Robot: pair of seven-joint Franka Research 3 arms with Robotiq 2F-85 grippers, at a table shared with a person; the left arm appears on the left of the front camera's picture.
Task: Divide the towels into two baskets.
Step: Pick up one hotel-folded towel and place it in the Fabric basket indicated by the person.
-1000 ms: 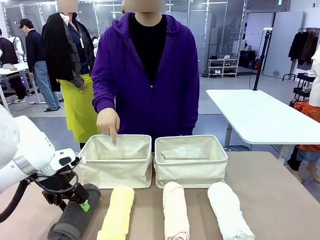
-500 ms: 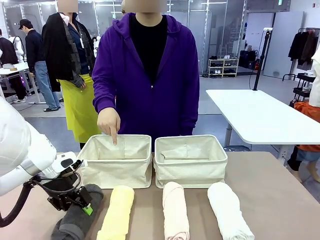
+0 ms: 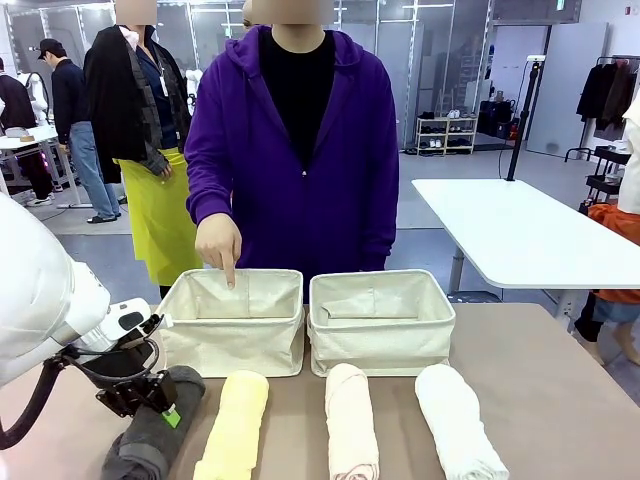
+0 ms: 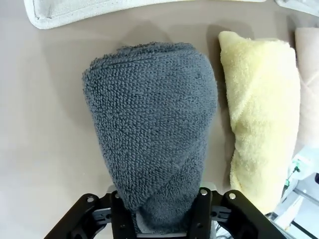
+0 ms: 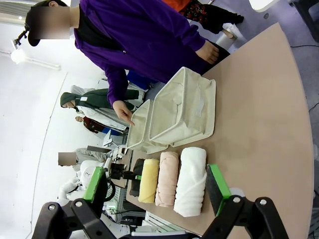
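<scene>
left gripper (image 3: pixel 148 398): lower left of the front view, fingers clamped on either side of the middle of the grey towel, which is pinched narrower between them in the left wrist view (image 4: pixel 162 219).
grey towel (image 3: pixel 150 440): leftmost of the row, lying on the table (image 3: pixel 560 400) at the bottom left of the front view; in the left wrist view (image 4: pixel 152 124) it runs up the middle of the frame toward a basket's rim.
yellow towel (image 3: pixel 235 425): just beside the grey one, to its right in both views (image 4: pixel 259 124), a thin gap between them.
beige towel (image 3: pixel 351 420): bottom centre of the front view, lying lengthwise.
white towel (image 3: pixel 458 420): lower right of the row, angled slightly outward.
left basket (image 3: pixel 232 345): centre-left of the front view, behind the grey and yellow rolls.
right basket (image 3: pixel 380 345): centre-right, just beside the other basket.
person's hand (image 3: pixel 218 245): above the left basket's far rim, index finger pointing down into it.
right gripper (image 5: pixel 155 183): bottom of the right wrist view, green-padded fingers spread wide, well away from the towels.
</scene>
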